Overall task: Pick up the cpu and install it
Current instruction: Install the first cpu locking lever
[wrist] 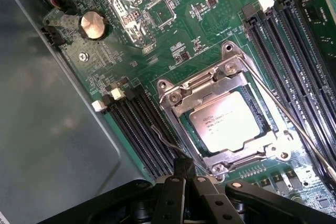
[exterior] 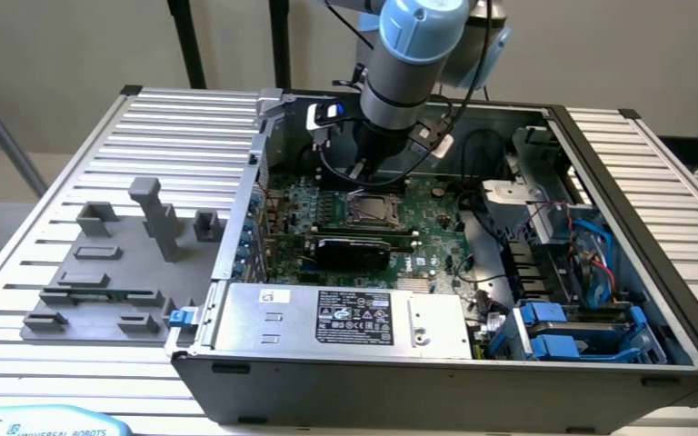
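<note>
The cpu [wrist: 224, 124] is a small square chip with a silvery top. It lies flat inside the black socket, ringed by the metal frame [wrist: 202, 85] on the green motherboard. In the exterior view the cpu [exterior: 370, 206] sits mid-board, inside the open computer case. My gripper [wrist: 184, 167] hangs just above the board beside the socket's edge, fingers shut together with nothing between them. From outside, the gripper [exterior: 369, 178] points down at a slight tilt, a little behind the socket.
A grey power-supply box [exterior: 343, 318] fills the case front. Black memory slots [wrist: 139, 129] flank the socket, with a thin lever wire [wrist: 294, 124] alongside. Blue drive bays [exterior: 567, 331] sit on the exterior view's right. A grey fixture plate [exterior: 106, 272] lies on the slatted table.
</note>
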Controlling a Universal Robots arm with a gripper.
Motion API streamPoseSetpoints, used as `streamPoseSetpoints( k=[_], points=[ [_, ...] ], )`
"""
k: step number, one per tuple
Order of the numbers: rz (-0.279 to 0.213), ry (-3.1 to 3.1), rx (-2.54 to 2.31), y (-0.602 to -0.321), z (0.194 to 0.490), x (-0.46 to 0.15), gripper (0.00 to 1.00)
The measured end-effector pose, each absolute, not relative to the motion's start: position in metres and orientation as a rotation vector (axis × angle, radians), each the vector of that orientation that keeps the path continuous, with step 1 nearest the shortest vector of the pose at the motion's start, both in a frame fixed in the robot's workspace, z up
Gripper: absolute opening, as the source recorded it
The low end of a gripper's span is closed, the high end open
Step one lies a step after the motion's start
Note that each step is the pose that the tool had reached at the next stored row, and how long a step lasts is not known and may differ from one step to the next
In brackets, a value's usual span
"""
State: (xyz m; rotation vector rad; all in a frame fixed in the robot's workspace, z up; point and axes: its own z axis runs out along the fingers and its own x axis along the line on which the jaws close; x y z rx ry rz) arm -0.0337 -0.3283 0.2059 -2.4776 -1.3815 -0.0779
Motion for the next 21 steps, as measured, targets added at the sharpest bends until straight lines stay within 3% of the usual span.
streamPoseSetpoints(
  k=[21],
  points=[
    [-0.066, -1.380, -2.474, -0.328, 0.204, -0.025, 0.11]
  ],
)
